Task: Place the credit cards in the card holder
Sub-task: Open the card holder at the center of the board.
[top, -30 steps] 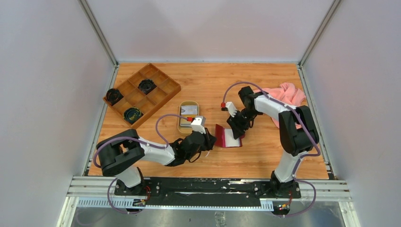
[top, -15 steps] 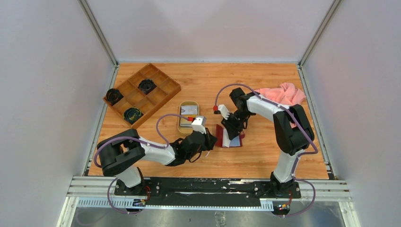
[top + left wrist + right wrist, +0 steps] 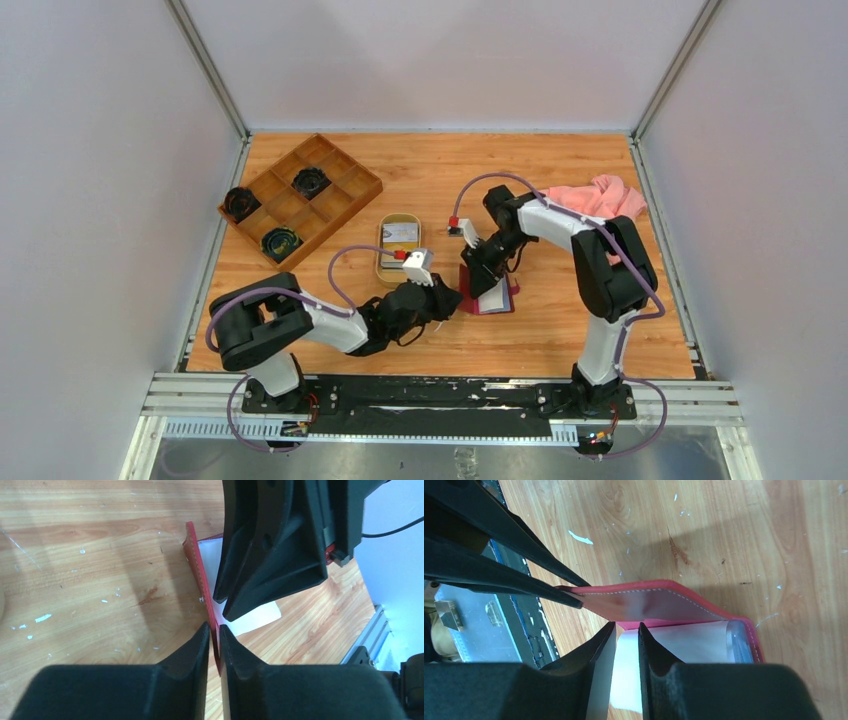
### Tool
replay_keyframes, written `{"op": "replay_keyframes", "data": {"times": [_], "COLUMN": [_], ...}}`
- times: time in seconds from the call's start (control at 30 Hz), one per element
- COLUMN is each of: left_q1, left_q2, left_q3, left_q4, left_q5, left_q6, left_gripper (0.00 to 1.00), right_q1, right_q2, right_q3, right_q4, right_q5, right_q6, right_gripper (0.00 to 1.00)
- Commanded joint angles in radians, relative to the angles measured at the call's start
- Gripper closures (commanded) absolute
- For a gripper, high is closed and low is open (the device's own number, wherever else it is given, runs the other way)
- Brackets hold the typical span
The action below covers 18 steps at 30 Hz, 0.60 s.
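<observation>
2 grippers: left gripper (image 3: 214, 630) and right gripper (image 3: 625, 626) meet at the card holder (image 3: 649, 602), near the middle of the surface (image 3: 724, 530).
Left gripper: fingers almost together, pinching the free edge of the holder's red flap, which stands upright between them.
Right gripper: fingers a narrow gap apart with nothing clamped, tips pointing down into the open fold over the holder's white inner pages (image 3: 684, 640) (contact cannot be told).
Card holder: open, 1 half flat on the wood, the other half upright.
White inner pages of the holder: lying on the flat half, just beside the upright flap.
Tray (image 3: 380, 250): oval, tan, just left of the holder, with credit cards (image 3: 400, 232) inside.
Box (image 3: 335, 200): brown, compartmented, far left.
Cloth (image 3: 600, 195): pink, far right.
</observation>
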Motion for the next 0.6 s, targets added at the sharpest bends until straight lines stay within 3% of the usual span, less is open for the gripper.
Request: {"op": "replay_keyframes", "data": {"times": [0.0, 0.2, 0.3, 0.4, 0.57], "left_q1": [-0.010, -0.010, -0.010, -0.010, -0.010], "left_q2": [-0.007, -0.012, -0.009, -0.002, 0.010], "left_q3": [-0.046, -0.063, -0.057, -0.053, -0.050], "left_q4": [0.107, 0.135, 0.122, 0.110, 0.110], "left_q5": [-0.010, -0.006, -0.008, -0.009, -0.005], "left_q6": [-0.003, 0.010, 0.016, 0.021, 0.022], "left_gripper": [0.78, 0.74, 0.77, 0.82, 0.87], "right_q1": [0.000, -0.009, -0.024, -0.049, -0.092], "right_q2": [0.035, -0.021, -0.119, -0.208, -0.183], "right_q3": [0.014, 0.016, -0.004, -0.038, -0.042], "right_q4": [-0.006, -0.024, -0.039, -0.009, 0.025], "right_q5": [-0.030, -0.018, 0.001, 0.040, 0.213], "right_q6": [0.037, -0.007, -0.076, -0.073, -0.017], "right_gripper": [0.73, 0.72, 0.71, 0.60, 0.56]}}
